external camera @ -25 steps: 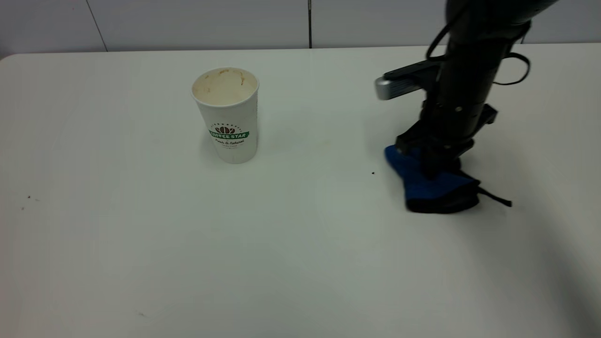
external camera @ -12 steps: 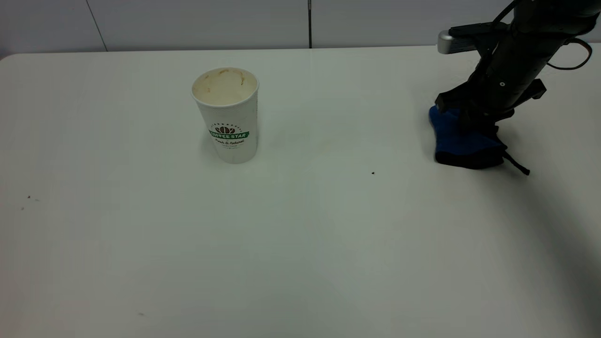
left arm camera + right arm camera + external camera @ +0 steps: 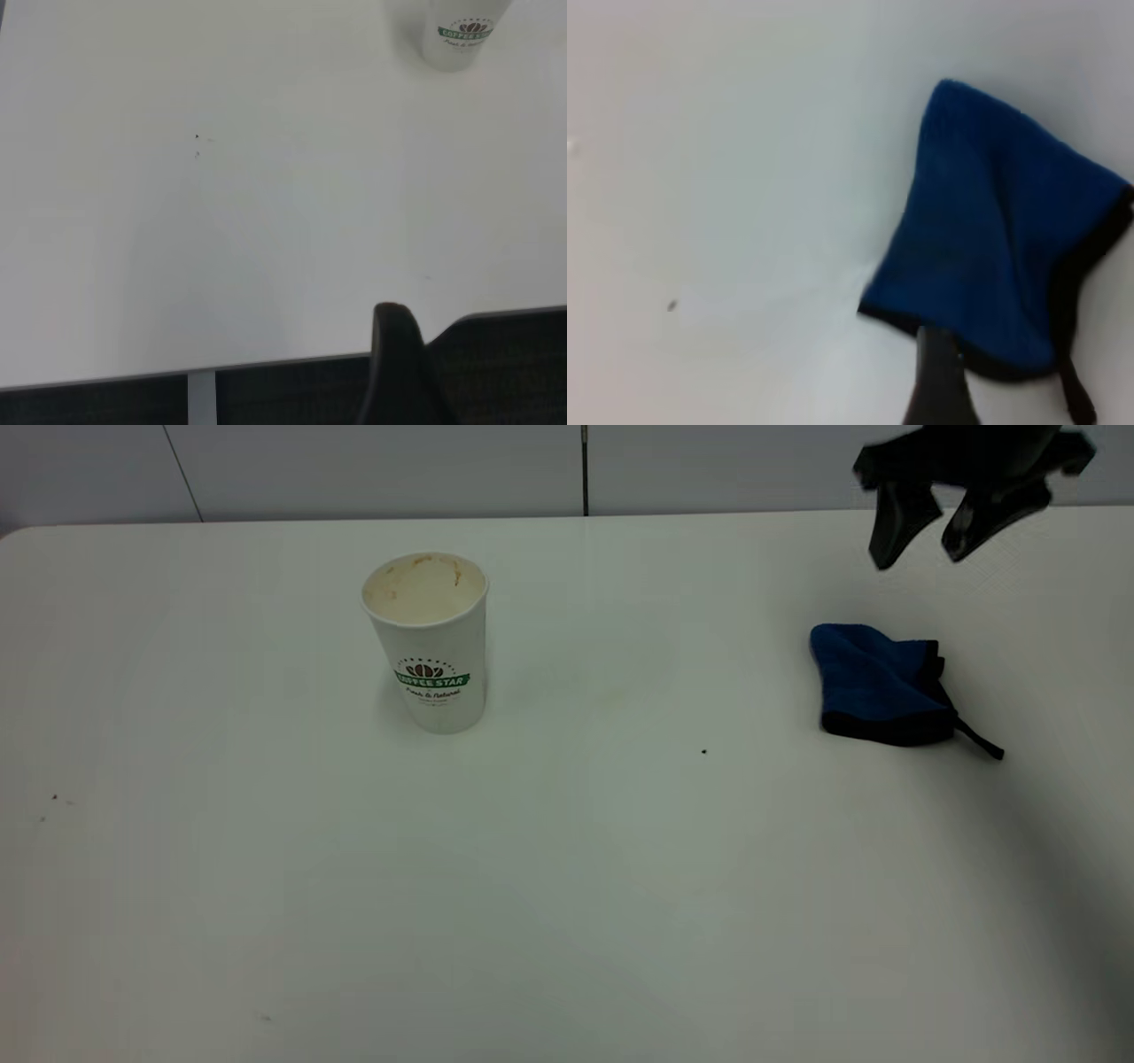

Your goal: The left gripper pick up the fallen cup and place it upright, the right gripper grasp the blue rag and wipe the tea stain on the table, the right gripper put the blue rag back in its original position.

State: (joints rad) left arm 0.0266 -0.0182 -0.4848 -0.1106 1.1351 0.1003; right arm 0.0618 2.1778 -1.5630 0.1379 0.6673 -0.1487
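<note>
The cup [image 3: 430, 642] stands upright on the table [image 3: 567, 886], left of centre, its tan-stained inside showing; it also shows far off in the left wrist view [image 3: 459, 35]. The blue rag [image 3: 877, 682] lies loose on the table at the right, its black loop tail trailing right; it also shows in the right wrist view [image 3: 992, 239]. My right gripper [image 3: 935, 531] is open and empty, raised above and behind the rag. My left gripper [image 3: 394, 354] sits back by the table's edge, far from the cup. No brown puddle shows.
A tiny dark speck [image 3: 704, 751] lies between the cup and the rag. Small specks [image 3: 54, 797] lie at the far left. A grey wall runs behind the table's far edge [image 3: 567, 515].
My right gripper carried the rag right and back, set it down, opened and rose clear of it. The cup has not moved.
</note>
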